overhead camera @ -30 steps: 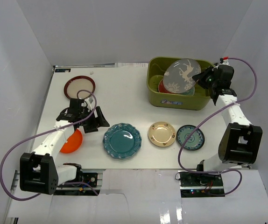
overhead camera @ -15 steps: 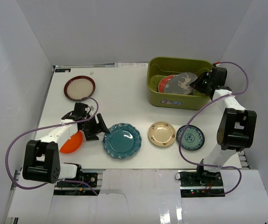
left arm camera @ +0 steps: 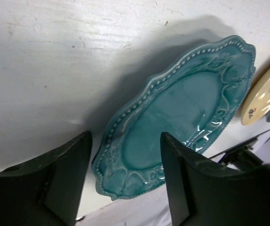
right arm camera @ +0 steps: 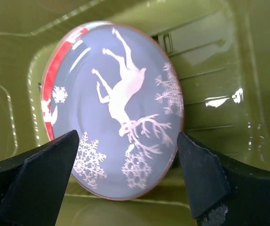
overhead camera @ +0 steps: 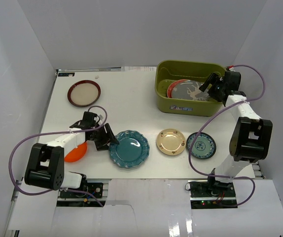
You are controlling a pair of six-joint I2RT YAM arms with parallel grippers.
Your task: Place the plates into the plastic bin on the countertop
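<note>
**Checking plate count: two in the bin, five on the tabletop**

Your left pincer (overhead camera: 104,138) sits low at the lower left of the overhead view, jaws apart and gripping nothing. Its spread fingers (left arm camera: 64,179) frame the near rim of the large teal scalloped plate (overhead camera: 128,148), which lies flat on the tabletop (overhead camera: 126,98). Whether either finger touches that rim cannot be told from the wrist view.

Your right pincer (right arm camera: 128,141) stands wide open over the olive-green bin (overhead camera: 188,107) at the upper right, holding nothing. Between its fingers the grey deer plate (right arm camera: 121,108) lies inside the bin on top of the red-and-blue plate (right arm camera: 50,89). It is offset, so the red edge shows along one side.

Along the lower centre, the small gold plate (overhead camera: 170,141) sits just right of the teal one, and the blue-green patterned plate (overhead camera: 201,145) is just right of that. The three are not touching. The orange plate (overhead camera: 76,150) lies at the lower left, partly hidden under the left arm. The white plate with dark red rim (overhead camera: 84,93) sits alone at the upper left, well apart from the rest.
</note>
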